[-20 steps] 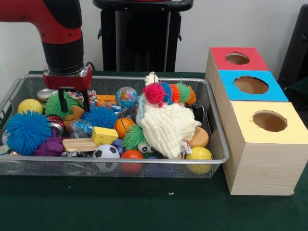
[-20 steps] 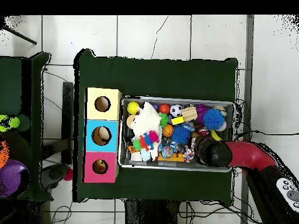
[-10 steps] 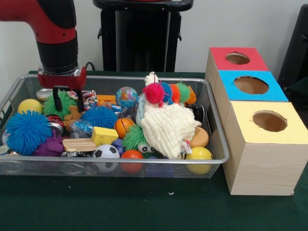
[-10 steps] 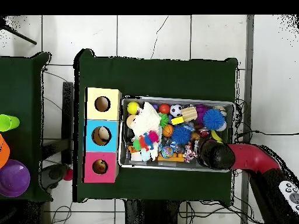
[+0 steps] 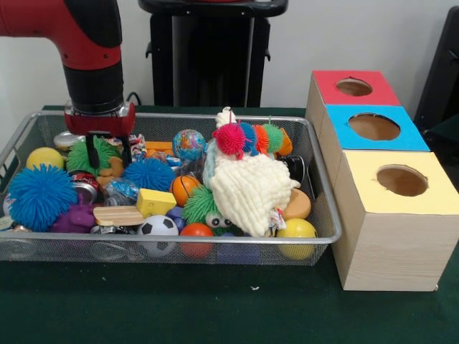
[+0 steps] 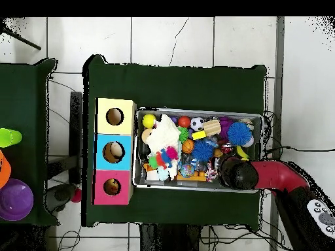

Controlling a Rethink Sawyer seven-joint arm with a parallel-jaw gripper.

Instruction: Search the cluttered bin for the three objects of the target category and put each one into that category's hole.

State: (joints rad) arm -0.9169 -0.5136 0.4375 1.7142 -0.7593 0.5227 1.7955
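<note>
Target category not stated; candidates lie mixed in the silver wire-mesh bin [image 5: 323, 208] on the green-covered counter [image 5: 215, 308]. Black-fingered hand [image 5: 107, 152] spread, holding nothing, fingers straddling the green spiky ball [image 5: 84, 154] at the bin's back corner, probably poised to pick it. Blue spiky ball [image 5: 149, 173] just beside. Wooden box with red, blue, yellow holed tops [image 5: 373, 179] stands beside the bin for drop-offs. No readable labels

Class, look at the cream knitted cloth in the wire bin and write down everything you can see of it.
The cream knitted cloth looks like soft, chunky yarn, crumpled in a mound on the clutter at the wire bin's box-side end. A fuzzy multicoloured caterpillar toy lies along its upper edge, a green spiky toy touches its lower edge. The pincer is away from it.
</note>
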